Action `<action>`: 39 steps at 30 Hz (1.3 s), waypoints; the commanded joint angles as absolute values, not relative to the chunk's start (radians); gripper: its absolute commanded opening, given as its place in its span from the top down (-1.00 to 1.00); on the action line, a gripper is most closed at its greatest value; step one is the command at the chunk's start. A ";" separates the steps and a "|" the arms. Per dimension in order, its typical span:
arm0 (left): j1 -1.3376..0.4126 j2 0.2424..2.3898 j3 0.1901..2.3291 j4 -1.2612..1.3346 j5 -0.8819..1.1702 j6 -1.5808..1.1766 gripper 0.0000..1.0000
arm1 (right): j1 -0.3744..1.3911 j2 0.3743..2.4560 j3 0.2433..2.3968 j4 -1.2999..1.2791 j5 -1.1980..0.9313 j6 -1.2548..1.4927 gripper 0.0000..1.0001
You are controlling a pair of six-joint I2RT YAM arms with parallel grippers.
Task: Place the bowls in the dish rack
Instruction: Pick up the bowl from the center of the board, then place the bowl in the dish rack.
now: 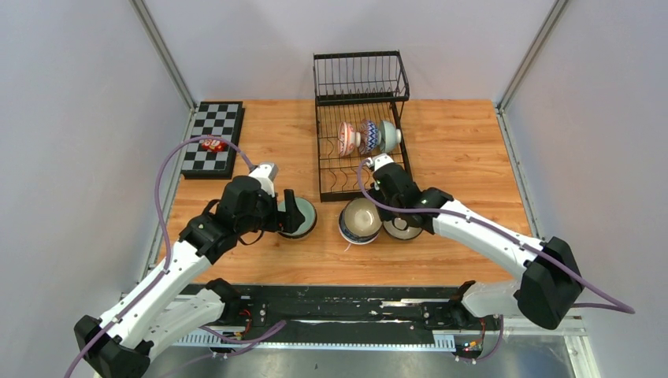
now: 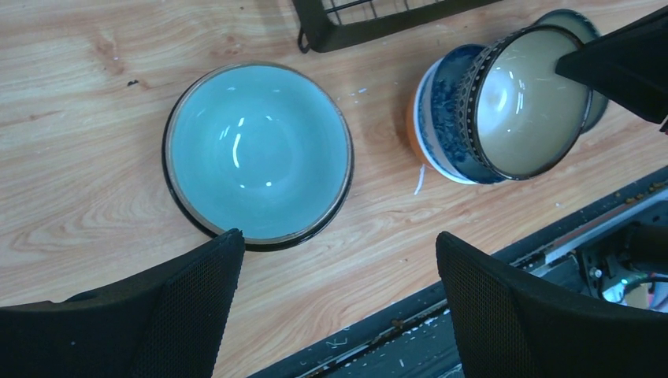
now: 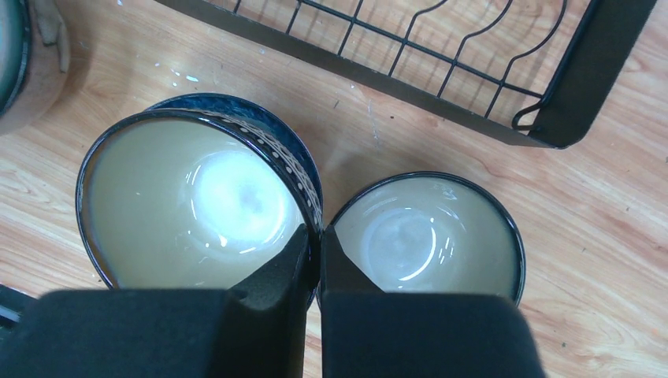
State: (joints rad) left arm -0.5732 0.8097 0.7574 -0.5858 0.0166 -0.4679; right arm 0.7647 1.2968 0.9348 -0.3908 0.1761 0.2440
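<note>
Both wrist views beat overhead: right gripper (image 3: 313, 236) pinches white-dotted bowl (image 3: 189, 197) rim; left gripper (image 2: 339, 240) wide, empty.

A black-and-white checkerboard (image 1: 217, 122) lies at the upper left of the wooden table (image 1: 465, 150), with a small red object (image 1: 211, 145) resting on its squares.

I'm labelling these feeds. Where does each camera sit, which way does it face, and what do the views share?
Top external: above and behind the bases, facing down at the wooden table and black wire dish rack; the left arm and right arm show.
Left wrist: on the left arm, facing down past the open left gripper at the pale green ceramic bowl.
Right wrist: facing down past the right gripper, shut on the white-dotted cream-lined bowl.
Shared: that bowl shows in all three views.
</note>
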 commanded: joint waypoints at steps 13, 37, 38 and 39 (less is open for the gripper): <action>-0.675 0.873 0.857 -0.444 0.096 -0.571 -0.78 | 0.897 1.247 1.121 -0.436 0.275 0.218 0.95; -0.756 1.016 0.839 -0.376 -0.052 -0.591 -0.19 | 1.059 1.354 1.295 -0.489 0.431 0.200 0.95; -0.756 1.019 0.839 -0.375 -0.054 -0.591 -0.16 | 1.061 1.356 1.299 -0.491 0.432 0.198 0.95; -0.757 1.021 0.839 -0.373 -0.053 -0.593 -0.12 | 1.064 1.360 1.304 -0.492 0.437 0.197 0.95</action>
State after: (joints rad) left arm -0.7448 1.0065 0.8349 -0.4023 -0.0284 -0.5915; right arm 1.0420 1.3537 1.2442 -0.4961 0.3935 0.2031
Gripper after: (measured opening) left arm 0.589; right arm 0.051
